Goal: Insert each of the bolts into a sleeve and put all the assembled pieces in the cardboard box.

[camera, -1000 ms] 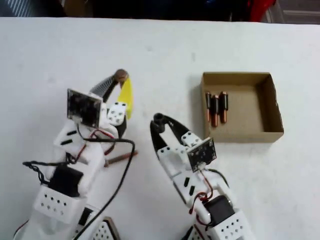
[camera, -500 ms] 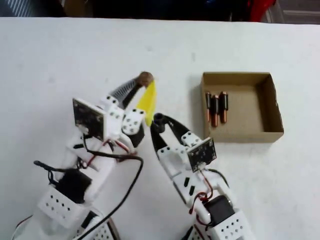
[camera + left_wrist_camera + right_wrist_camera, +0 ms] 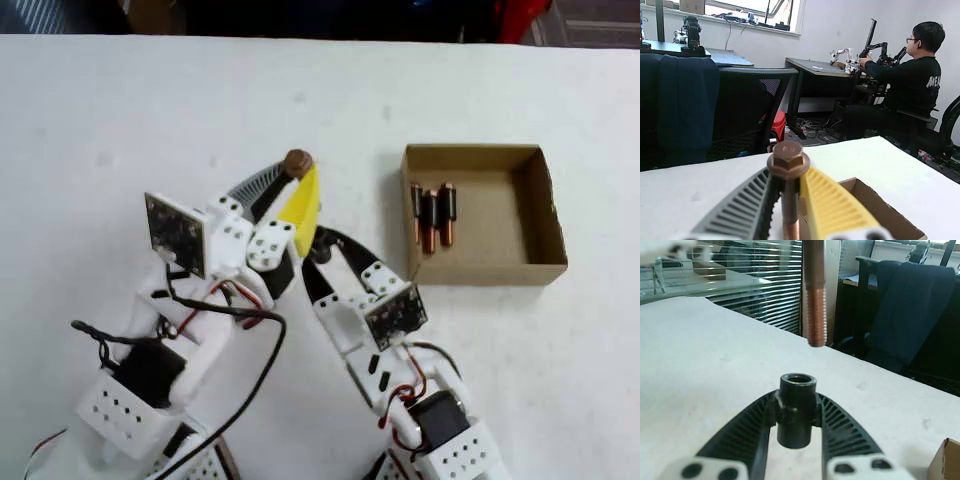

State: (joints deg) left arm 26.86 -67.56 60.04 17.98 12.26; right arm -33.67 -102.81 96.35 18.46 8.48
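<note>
Swung rightward since a second ago, the left gripper (image 3: 296,175) now sits just beside the right gripper (image 3: 321,250) at the middle of the white table (image 3: 120,100). Right of centre, the cardboard box (image 3: 535,215) holds three sleeved bolts (image 3: 431,217) side by side near its left wall. The left gripper is clenched on one upright copper bolt (image 3: 788,161), whose tip hangs above, not touching, the one black sleeve (image 3: 797,407) pinched in the right gripper.

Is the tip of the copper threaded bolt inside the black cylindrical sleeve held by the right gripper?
No: the copper threaded bolt ends above the open bore of the black cylindrical sleeve, with a visible gap between them.
</note>
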